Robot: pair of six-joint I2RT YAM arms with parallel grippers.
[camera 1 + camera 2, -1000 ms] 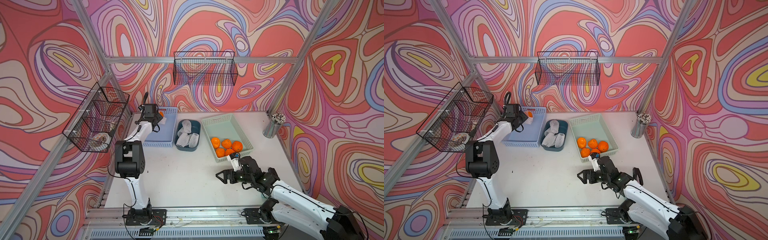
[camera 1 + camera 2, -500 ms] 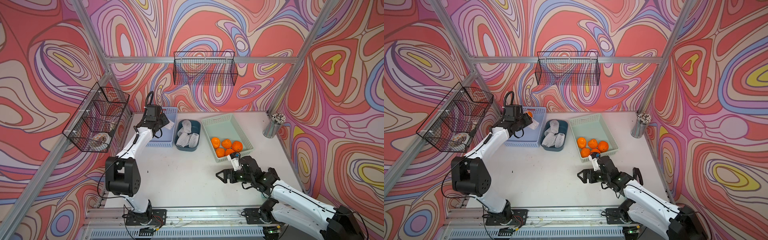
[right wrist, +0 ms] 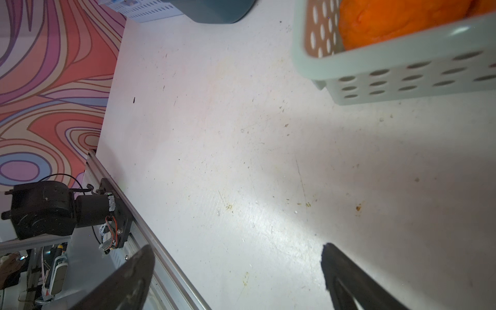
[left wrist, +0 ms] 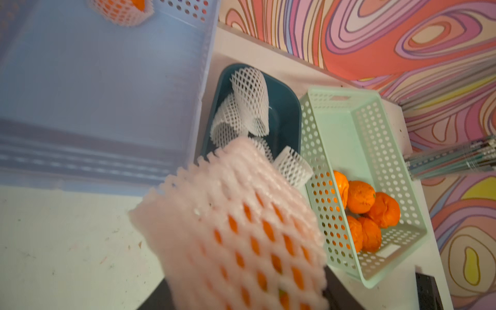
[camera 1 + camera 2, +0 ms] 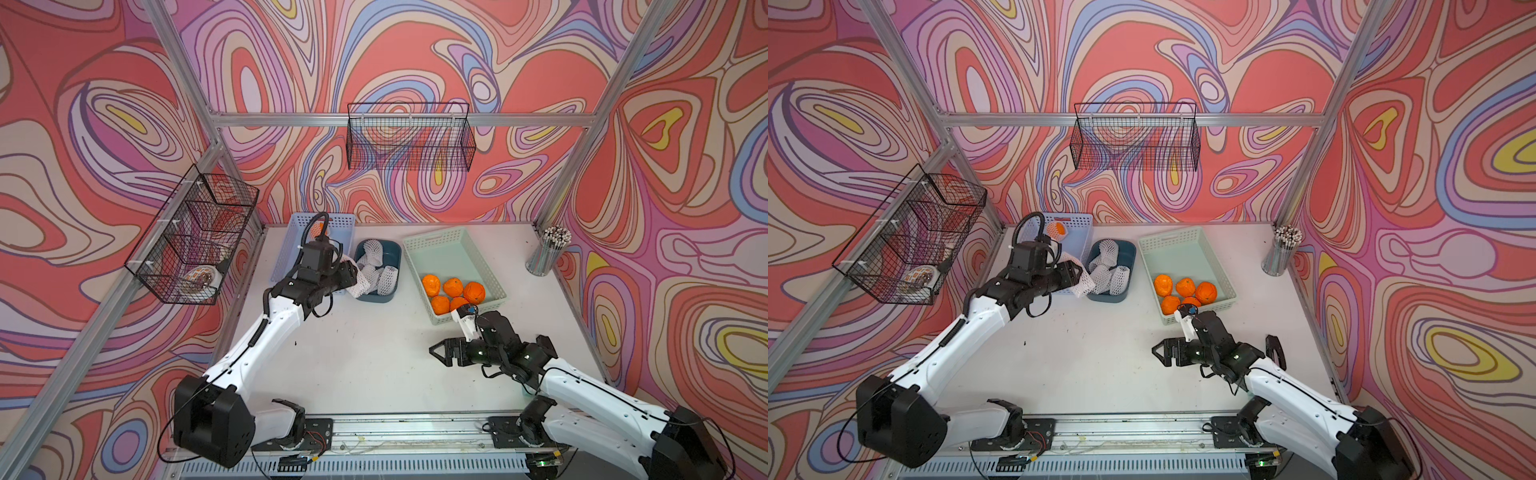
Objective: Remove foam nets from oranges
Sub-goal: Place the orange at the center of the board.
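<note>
My left gripper is shut on a netted orange, held above the front right corner of the blue basket, beside the dark bin. Its white foam net hides the fingers in the left wrist view. Loose foam nets lie in that bin. Another netted orange sits at the back of the blue basket. Several bare oranges fill the near end of the green basket. In front of that basket my right gripper hangs open and empty over the table.
A cup of sticks stands at the back right corner. Black wire baskets hang on the back wall and the left wall. A metal rail with both arm bases runs along the table's front edge.
My left arm has swung out of the blue basket toward the front and right, carrying the netted orange to the basket's near corner. The right arm has stayed still.
</note>
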